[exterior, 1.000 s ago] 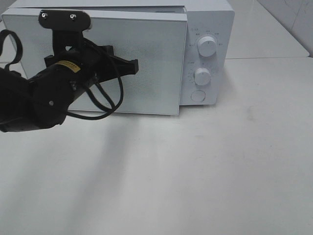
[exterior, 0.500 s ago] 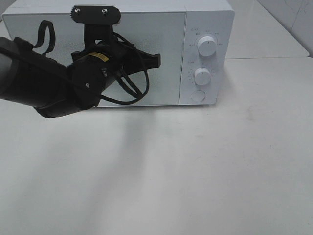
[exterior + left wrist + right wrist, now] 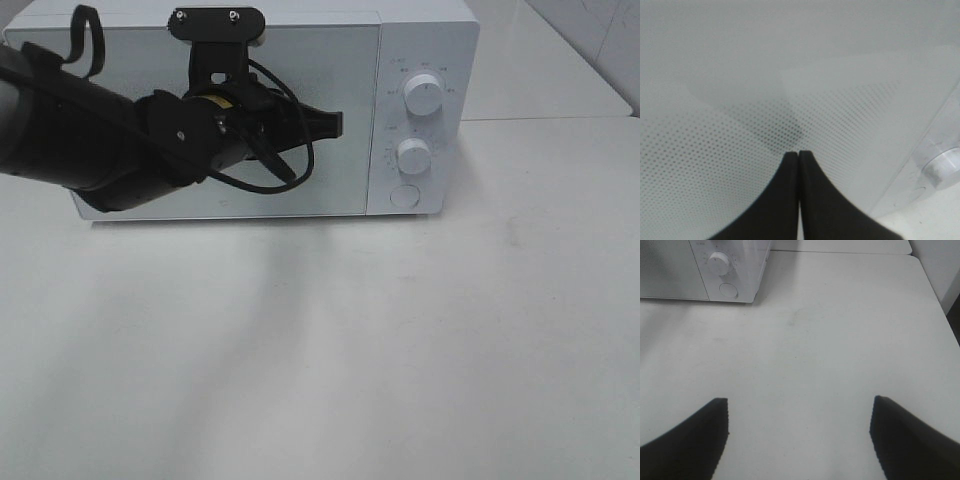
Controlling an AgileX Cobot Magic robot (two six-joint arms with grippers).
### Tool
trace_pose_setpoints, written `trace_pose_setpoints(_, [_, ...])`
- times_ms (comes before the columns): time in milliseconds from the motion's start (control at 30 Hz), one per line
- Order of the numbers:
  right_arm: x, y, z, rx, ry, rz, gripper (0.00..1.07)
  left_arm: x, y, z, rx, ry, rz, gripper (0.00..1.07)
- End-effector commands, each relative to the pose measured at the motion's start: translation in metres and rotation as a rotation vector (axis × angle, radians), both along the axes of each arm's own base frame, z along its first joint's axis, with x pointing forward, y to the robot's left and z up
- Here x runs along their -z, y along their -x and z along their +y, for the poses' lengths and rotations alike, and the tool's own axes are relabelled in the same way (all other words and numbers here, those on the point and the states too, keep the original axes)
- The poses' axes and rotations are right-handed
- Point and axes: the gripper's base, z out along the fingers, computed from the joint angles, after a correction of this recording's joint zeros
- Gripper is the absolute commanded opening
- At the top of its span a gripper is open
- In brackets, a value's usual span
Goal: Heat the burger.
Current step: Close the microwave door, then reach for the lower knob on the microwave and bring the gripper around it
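Pushing on the microwave door (image 3: pixel 330 185) with the pressed-together left tool (image 3: pixel 336 124), the microwave (image 3: pixel 445 35) could be shoved toward 12 o'clock, or the door left unlatched. The right tool (image 3: pixel 799 400) is held spread.

There is one white microwave (image 3: pixel 430 40) and one pale surface (image 3: pixel 400 350). The microwave front has one door (image 3: pixel 330 60), two round knobs (image 3: pixel 424 95) (image 3: pixel 413 156) and one round button (image 3: pixel 404 196). One black arm (image 3: pixel 90 140) shows in the high view, with one cable (image 3: pixel 300 170), one bracket (image 3: pixel 215 28) and two screws (image 3: pixel 182 14). There are two end effectors, the left end effector (image 3: pixel 799 152) and the right end effector (image 3: pixel 800 400), each with two dark fingers (image 3: pixel 690 440).
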Motion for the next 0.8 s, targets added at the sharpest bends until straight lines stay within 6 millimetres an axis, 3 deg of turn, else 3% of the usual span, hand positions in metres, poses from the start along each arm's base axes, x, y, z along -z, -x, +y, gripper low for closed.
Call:
trace_pose_setpoints(33, [0.000, 0.004, -0.001, 0.004, 0.004, -0.031, 0.75, -0.009, 0.007, -0.005, 0.061, 0.013, 0.066, 0.00])
trace_pose_setpoints(333, [0.000, 0.004, -0.001, 0.004, 0.004, -0.031, 0.75, -0.010, 0.039, -0.003, 0.270, -0.075, 0.277, 0.00])
trace_pose_setpoints(400, [0.000, 0.004, -0.001, 0.004, 0.004, -0.031, 0.75, -0.010, 0.050, 0.007, 0.314, -0.086, 0.374, 0.11])
trace_pose_setpoints(433, [0.000, 0.004, -0.001, 0.004, 0.004, -0.031, 0.75, -0.010, 0.050, 0.007, 0.314, -0.086, 0.374, 0.11])
trace_pose_setpoints(500, [0.000, 0.004, -0.001, 0.004, 0.004, -0.031, 0.75, -0.013, 0.059, 0.016, 0.364, -0.105, 0.445, 0.41])
trace_pose_setpoints(533, [0.000, 0.004, -0.001, 0.004, 0.004, -0.031, 0.75, -0.013, 0.059, 0.016, 0.364, -0.105, 0.445, 0.41])
trace_pose_setpoints(567, [0.000, 0.004, -0.001, 0.004, 0.004, -0.031, 0.75, -0.016, 0.066, 0.019, 0.401, -0.118, 0.484, 0.73])
trace_pose_setpoints(600, [0.000, 0.004, -0.001, 0.004, 0.004, -0.031, 0.75, -0.017, 0.067, 0.021, 0.413, -0.128, 0.501, 0.86])
trace_pose_setpoints(633, [0.000, 0.004, -0.001, 0.004, 0.004, -0.031, 0.75, -0.017, 0.067, 0.021, 0.413, -0.128, 0.501, 0.86])
trace_pose_setpoints(667, [0.000, 0.004, -0.001, 0.004, 0.004, -0.031, 0.75, -0.021, 0.072, 0.027, 0.454, -0.154, 0.535, 1.02])
trace_pose_setpoints(800, [0.000, 0.004, -0.001, 0.004, 0.004, -0.031, 0.75, -0.030, 0.077, 0.037, 0.500, -0.201, 0.560, 1.00])
